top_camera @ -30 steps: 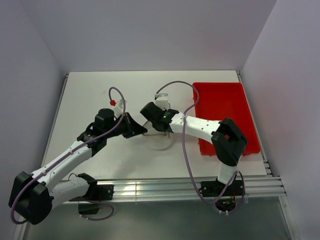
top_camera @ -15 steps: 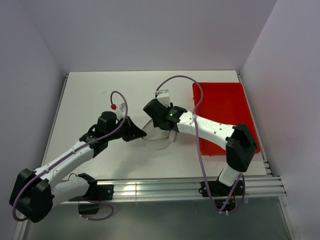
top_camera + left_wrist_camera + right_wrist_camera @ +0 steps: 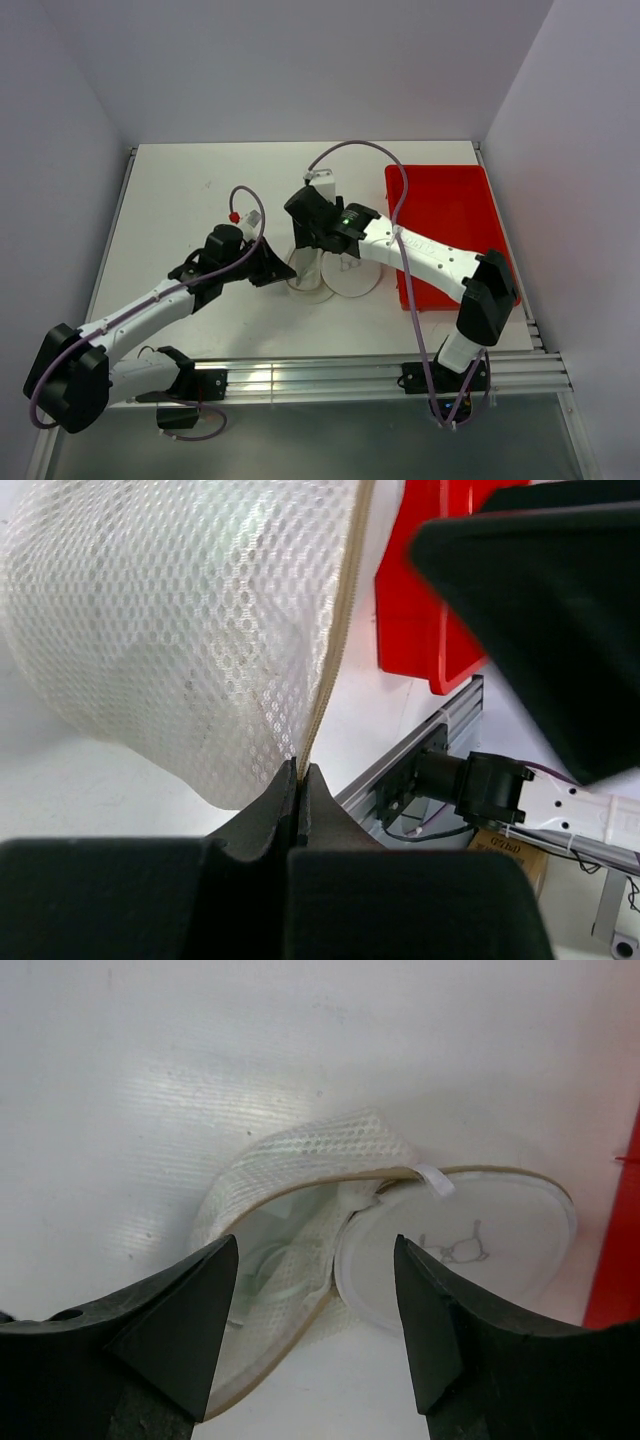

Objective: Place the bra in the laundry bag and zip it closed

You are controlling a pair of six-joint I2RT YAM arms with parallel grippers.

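Your right fingers [image 3: 190,1305] have opened wide directly above the laundry bag [image 3: 310,1155], while your left fingers [image 3: 285,810] clamp its zip edge [image 3: 335,660].

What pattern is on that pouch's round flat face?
A small dark bra outline on the cream disc, clearest in the right wrist view.
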